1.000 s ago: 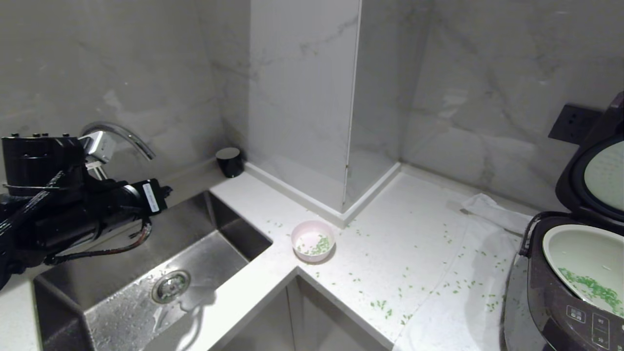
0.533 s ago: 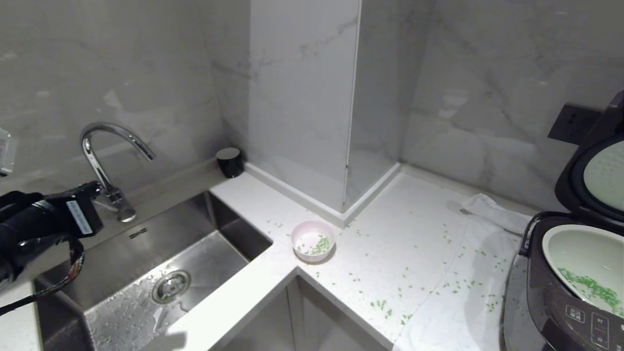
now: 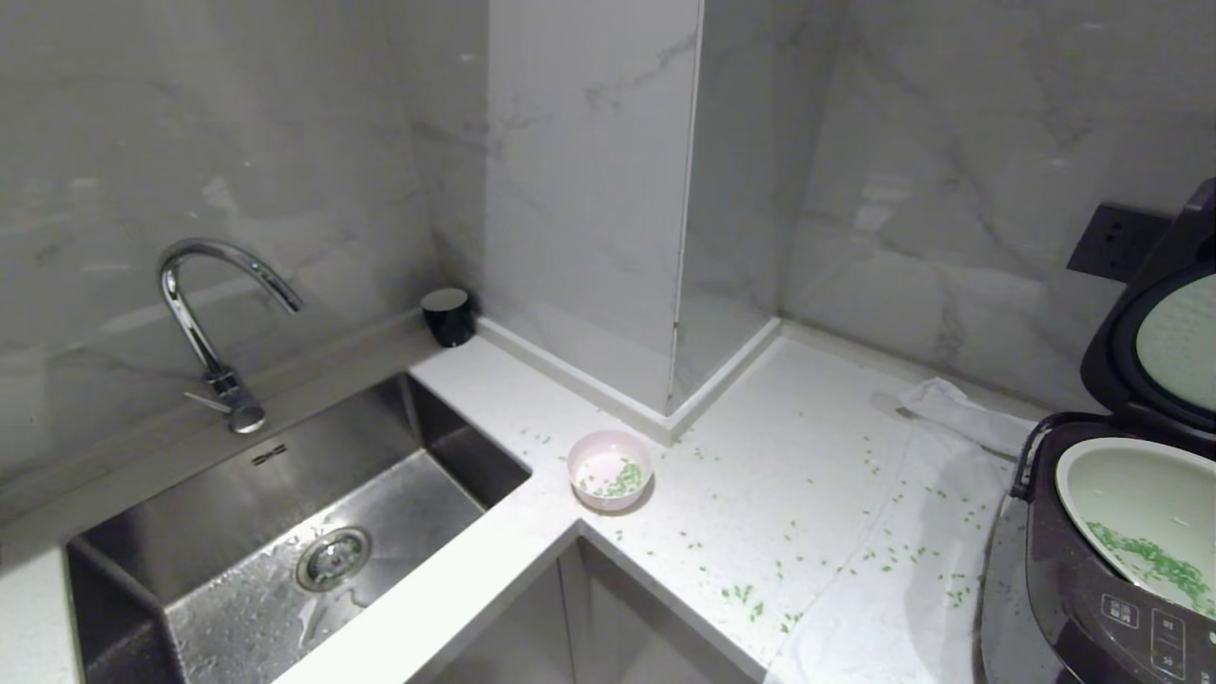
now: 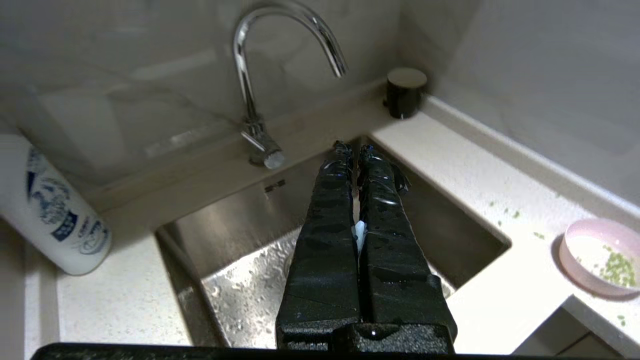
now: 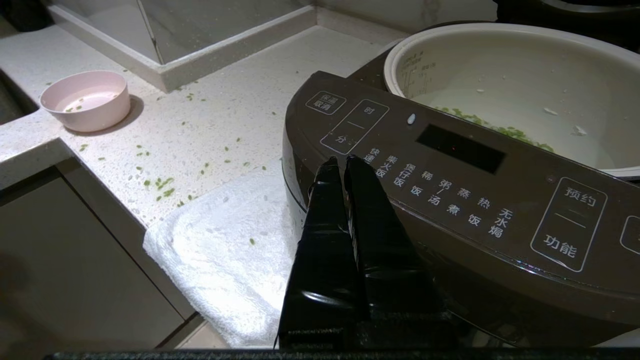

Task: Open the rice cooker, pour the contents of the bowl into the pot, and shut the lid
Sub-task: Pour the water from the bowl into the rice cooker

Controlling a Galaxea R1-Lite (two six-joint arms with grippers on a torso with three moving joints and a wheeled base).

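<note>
The dark brown rice cooker point(image 3: 1092, 589) stood at the desk's point(image 3: 807, 456) right end, lid point(image 3: 1154, 323) raised, one pale pot point(image 3: 1130, 494) holding green bits point(image 3: 1154, 565). One pink bowl point(image 3: 610, 468) sat by the sink point(image 3: 285, 532) corner. Left pincer point(image 4: 356, 150) hung nearly shut on something thin and white over the sink; right pincer point(image 5: 340, 162), shut and empty, fronted the cooker.

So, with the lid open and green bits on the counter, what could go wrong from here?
1. The lid stands open; the closing step may be missed.
2. The bowl holds leftover green bits, so the pour looks incomplete.
3. The towel under the rice cooker might let it slide when pushed.
</note>
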